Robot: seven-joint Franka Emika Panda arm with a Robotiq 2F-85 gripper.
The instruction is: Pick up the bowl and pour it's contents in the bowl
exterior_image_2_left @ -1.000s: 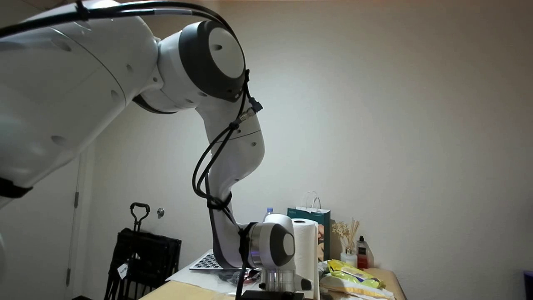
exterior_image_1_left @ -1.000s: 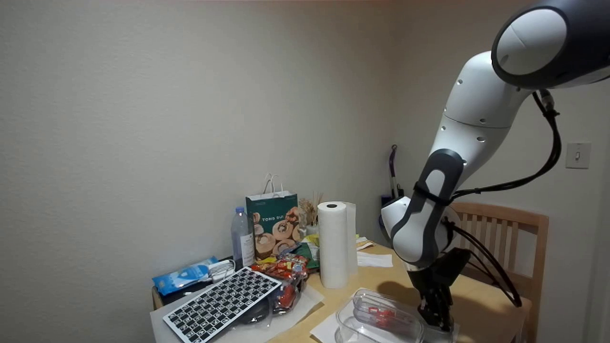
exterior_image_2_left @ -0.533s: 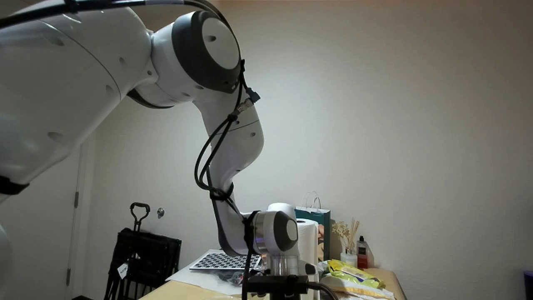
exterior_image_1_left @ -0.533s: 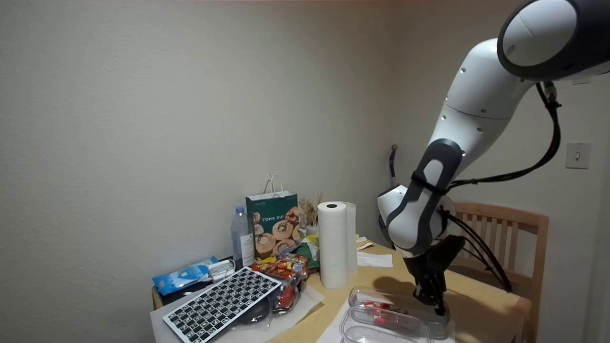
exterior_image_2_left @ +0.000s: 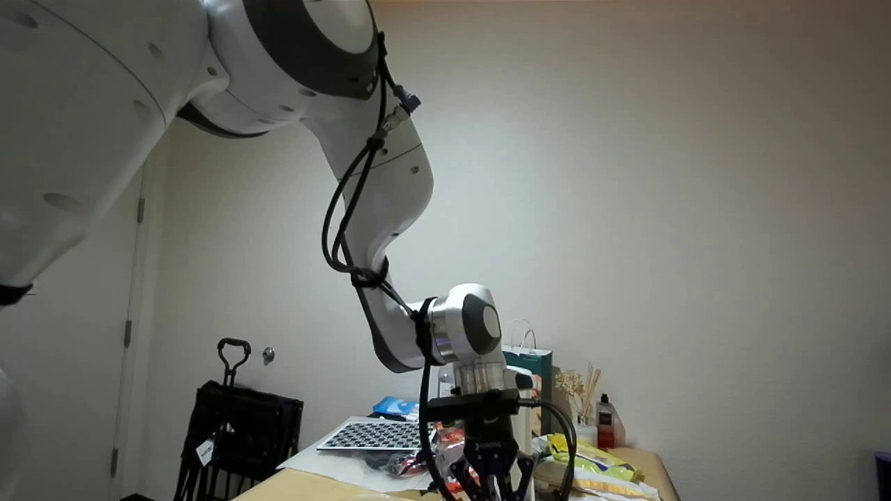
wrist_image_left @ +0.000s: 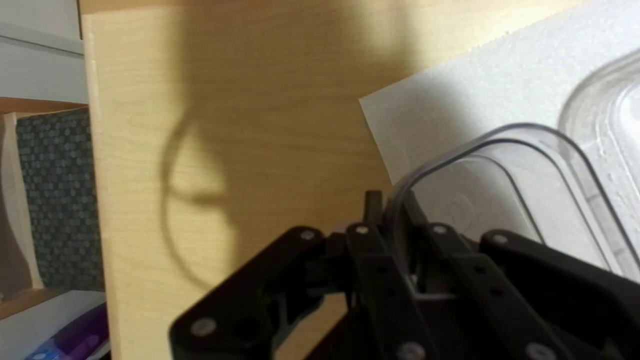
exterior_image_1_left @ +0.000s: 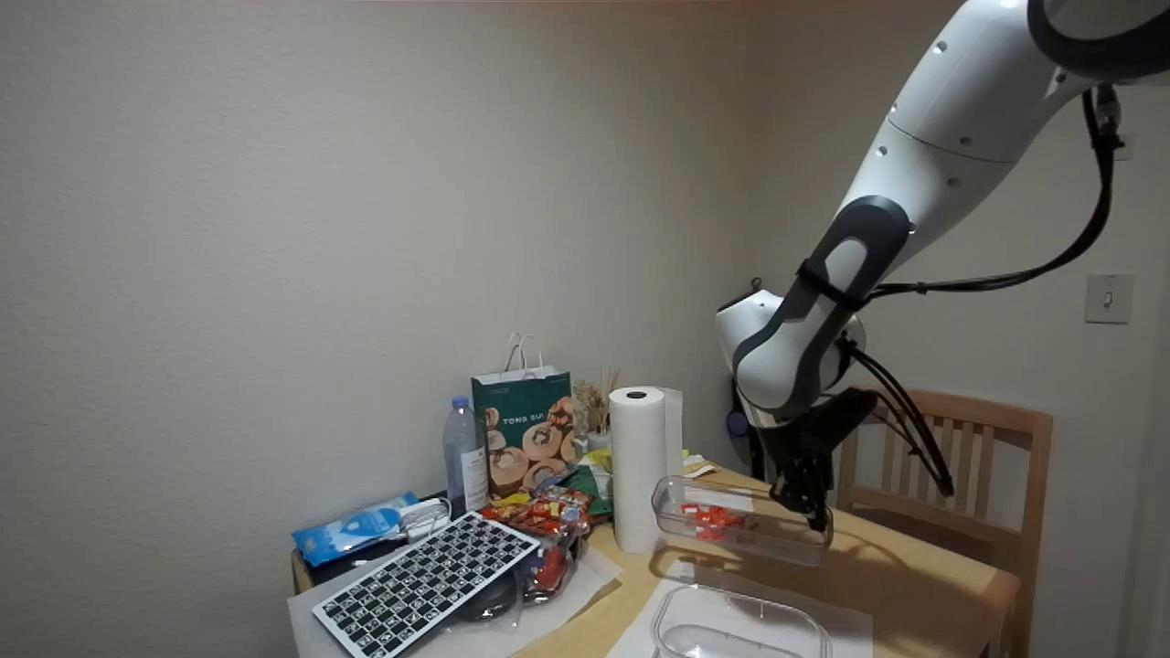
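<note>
A clear bowl [exterior_image_1_left: 777, 541], oblong with rounded corners, hangs above the table with red pieces [exterior_image_1_left: 711, 519] inside, towards its far end. My gripper [exterior_image_1_left: 816, 516] is shut on its near end wall. In the wrist view the fingertips [wrist_image_left: 392, 202] pinch the rim from both sides, and part of the held bowl [wrist_image_left: 465, 192] shows beside them; the red pieces are out of view there. A second clear bowl [exterior_image_1_left: 731, 599] sits on a white sheet [exterior_image_1_left: 845, 629], its lower part cut off by the frame; its edge [wrist_image_left: 575, 115] shows in the wrist view.
A paper towel roll [exterior_image_1_left: 638, 471] stands just beyond the held bowl. A checkered board [exterior_image_1_left: 430, 585], snack bags [exterior_image_1_left: 548, 516], a bottle [exterior_image_1_left: 464, 457] and a green paper bag [exterior_image_1_left: 526, 429] crowd the table's far side. A wooden chair [exterior_image_1_left: 955, 466] stands behind the table [exterior_image_1_left: 914, 594].
My gripper has risen with the held bowl, lifting it off the white sheet. The second bowl shifted slightly right early on and is now still on the sheet.
</note>
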